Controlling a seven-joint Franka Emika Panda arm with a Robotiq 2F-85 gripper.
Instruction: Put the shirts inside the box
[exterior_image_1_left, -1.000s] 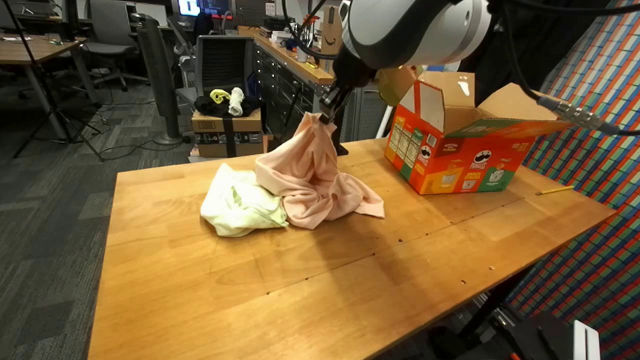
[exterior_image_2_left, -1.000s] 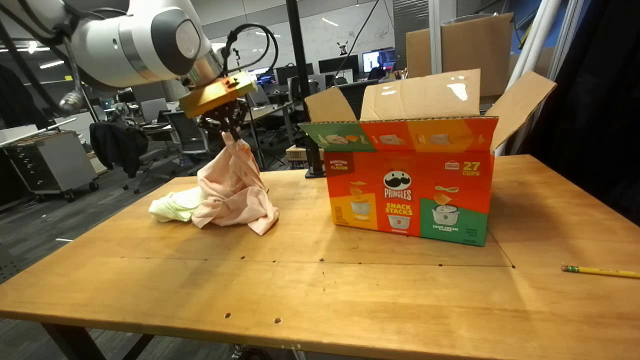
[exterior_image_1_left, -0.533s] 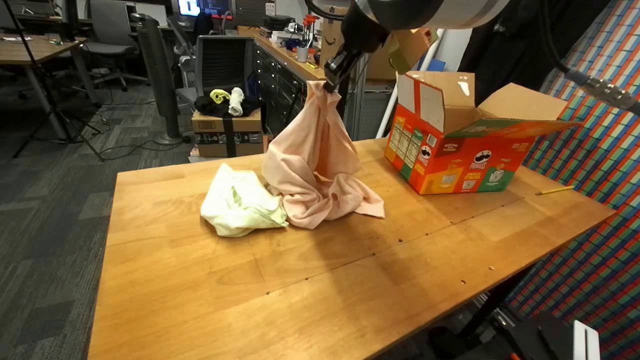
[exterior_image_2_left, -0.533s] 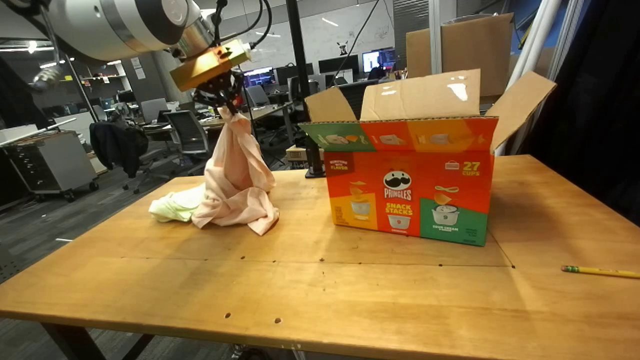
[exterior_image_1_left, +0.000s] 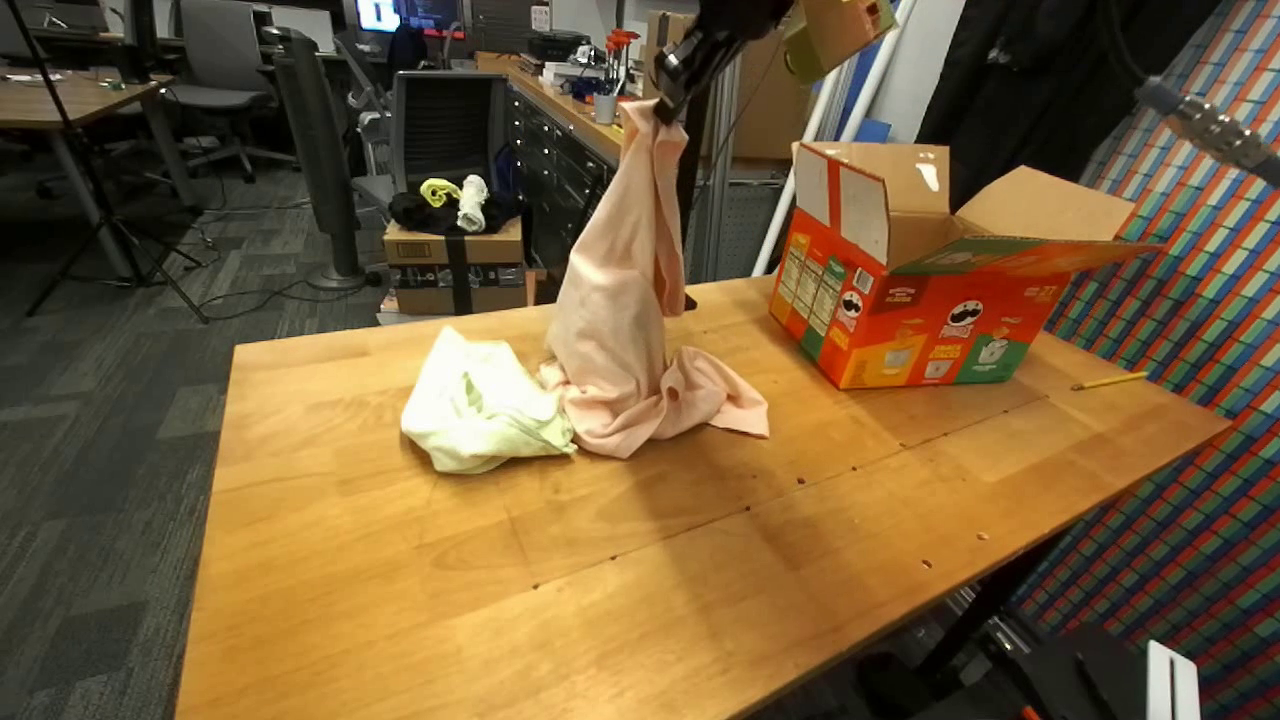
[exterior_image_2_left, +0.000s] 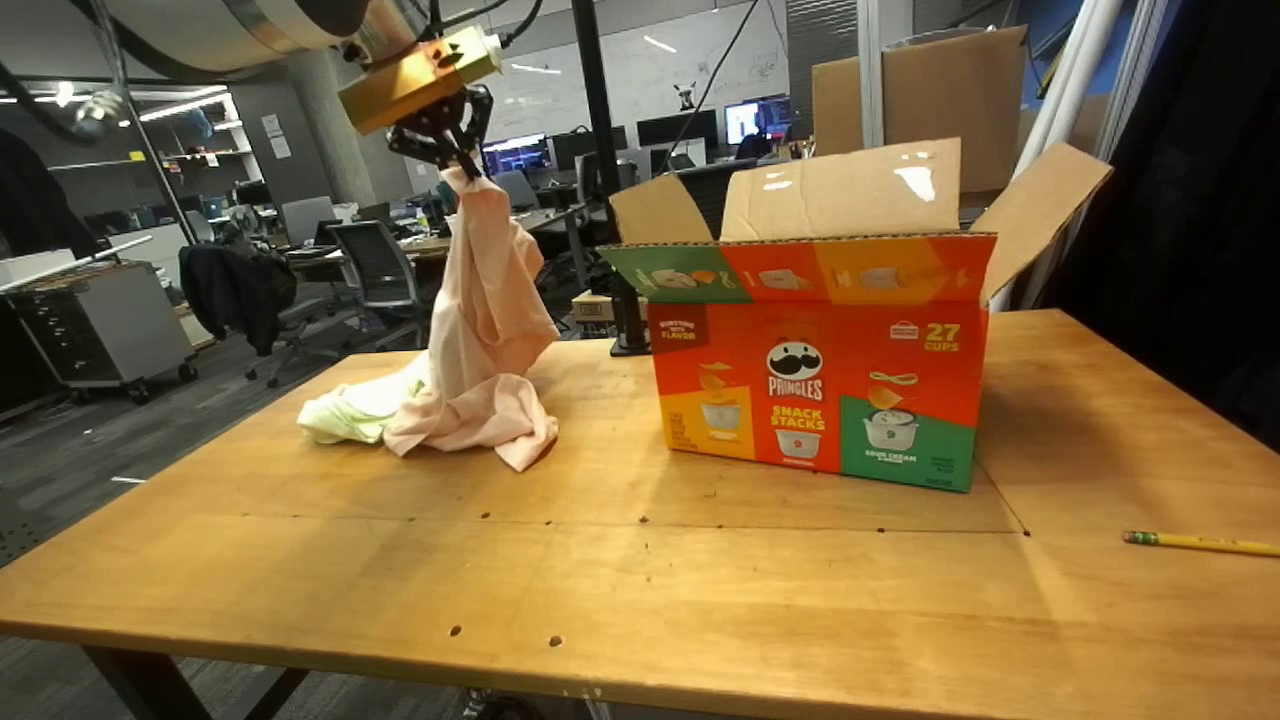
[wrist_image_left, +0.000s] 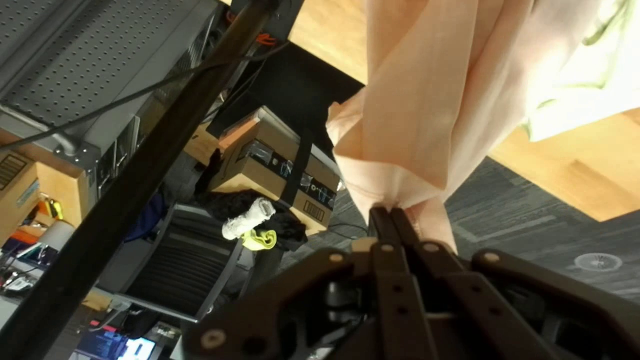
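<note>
OK, wrist view: the claw has its tips together, clamped on an edge of the peach shirt. Looks a small pinch, so cloth could slip out if its lower end snags. Yellow-green shirt is lower than the claw, past the peach one. Taped carton, well apart from the claw: contents hidden, black cloth & two rolls on top.

In an exterior view, peach shirt hangs from the claw w/ its tail on the table. Yellow-green shirt is below the claw, on the side away from the box; the shirts look in contact, so lifting one might drag the other. Box is lower than the claw, well off to its side, top open; can't see its floor. Grey cup, well behind the claw, seems to hold orange-red things.

In an exterior view, claw likewise pinches the shirt's top end. Box's claw-side flap leans out; if the shirt goes across too low, tail will prob. catch there & shove the box. Letting go early could leave it half in, half out. I'd judge it needs more ht first. Front wall hides the inside here too, so can't tell what's in the box.
</note>
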